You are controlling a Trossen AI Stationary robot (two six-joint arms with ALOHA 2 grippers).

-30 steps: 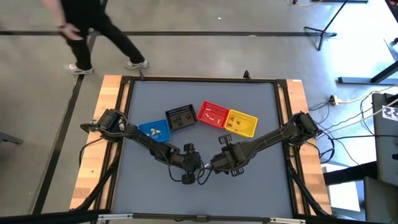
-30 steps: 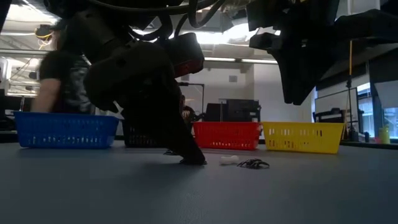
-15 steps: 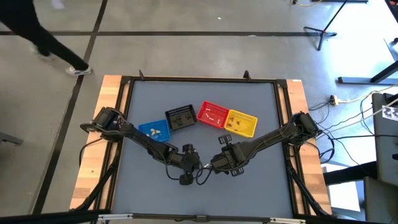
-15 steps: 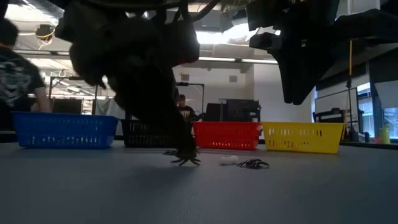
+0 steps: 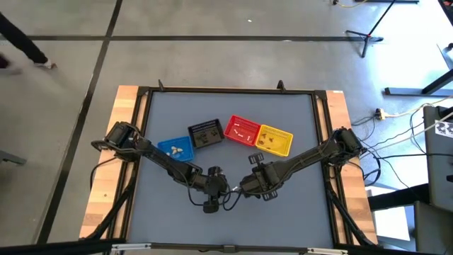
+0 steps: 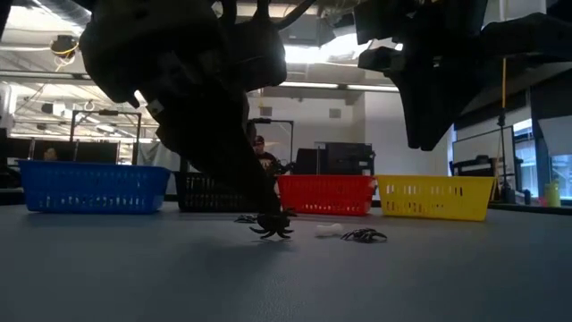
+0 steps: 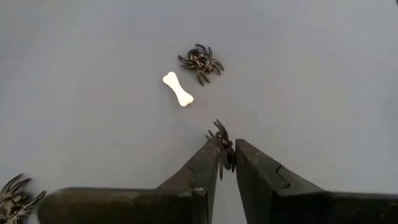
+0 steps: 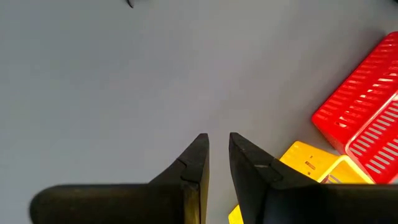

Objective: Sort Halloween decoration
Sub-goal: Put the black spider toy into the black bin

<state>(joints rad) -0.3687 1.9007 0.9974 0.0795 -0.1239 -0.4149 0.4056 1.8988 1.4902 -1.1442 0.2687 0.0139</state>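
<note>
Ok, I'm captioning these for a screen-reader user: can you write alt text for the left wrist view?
The left pincer pinches a small black spider between its fingertips above a grey table. Past it lie a white bone and another black spider, close together but apart; a third spider shows at the frame's edge.
</note>
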